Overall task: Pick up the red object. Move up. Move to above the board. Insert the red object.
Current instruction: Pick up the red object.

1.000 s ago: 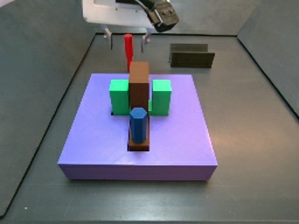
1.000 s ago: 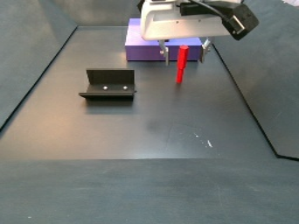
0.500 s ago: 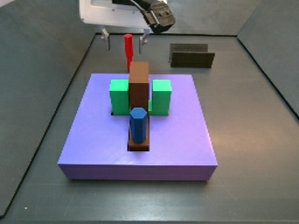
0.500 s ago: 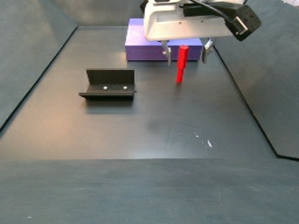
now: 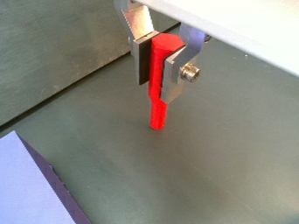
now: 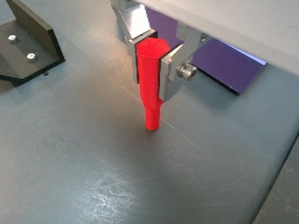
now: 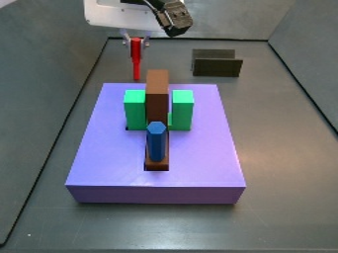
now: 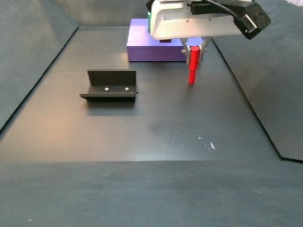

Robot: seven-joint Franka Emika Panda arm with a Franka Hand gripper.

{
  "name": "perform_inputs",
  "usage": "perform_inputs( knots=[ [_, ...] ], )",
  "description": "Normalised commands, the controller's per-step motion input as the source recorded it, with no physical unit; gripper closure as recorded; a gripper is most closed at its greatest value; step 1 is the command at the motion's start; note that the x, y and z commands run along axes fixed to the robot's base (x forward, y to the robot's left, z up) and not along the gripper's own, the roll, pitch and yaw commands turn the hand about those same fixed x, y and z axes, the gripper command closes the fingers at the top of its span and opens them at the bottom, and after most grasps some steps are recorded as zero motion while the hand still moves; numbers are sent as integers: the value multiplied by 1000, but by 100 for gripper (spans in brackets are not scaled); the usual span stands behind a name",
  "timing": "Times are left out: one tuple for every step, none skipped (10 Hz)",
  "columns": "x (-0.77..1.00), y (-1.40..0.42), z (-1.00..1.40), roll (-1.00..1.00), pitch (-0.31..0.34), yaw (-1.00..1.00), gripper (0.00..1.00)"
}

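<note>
My gripper (image 5: pixel 158 63) (image 6: pixel 151 63) is shut on the red object (image 5: pixel 160 87) (image 6: pixel 149 83), a thin red rod standing upright with its lower end on the floor. In one side view the gripper (image 7: pixel 136 42) (image 8: pixel 196 46) holds the rod (image 7: pixel 136 59) (image 8: pixel 193 66) just beyond the far edge of the purple slab (image 7: pixel 106 158) (image 8: pixel 138 49). The board (image 7: pixel 157 94), a narrow brown plank, lies on the slab between two green blocks (image 7: pixel 134 109) (image 7: pixel 181 109). A blue peg (image 7: pixel 156 141) stands in the board's near end.
The fixture (image 7: pixel 216 64) (image 8: pixel 109 86) (image 6: pixel 26 48) stands on the dark floor away from the slab. Grey walls enclose the floor on all sides. A corner of the purple slab (image 5: pixel 30 188) (image 6: pixel 228 61) shows in both wrist views.
The gripper has shifted a little sideways with the red object; the rod's lower end is at about the same height as before.
</note>
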Motion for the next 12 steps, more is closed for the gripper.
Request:
perform_inputs(
  knots=[
    [0,0,0,0,0,0,100],
    [0,0,0,0,0,0,100],
    [0,0,0,0,0,0,100],
    [0,0,0,0,0,0,100],
    [0,0,0,0,0,0,100],
    [0,0,0,0,0,0,100],
    [0,0,0,0,0,0,100],
    [0,0,0,0,0,0,100],
    [0,0,0,0,0,0,100],
    [0,0,0,0,0,0,100],
    [0,0,0,0,0,0,100],
    [0,0,0,0,0,0,100]
  ],
)
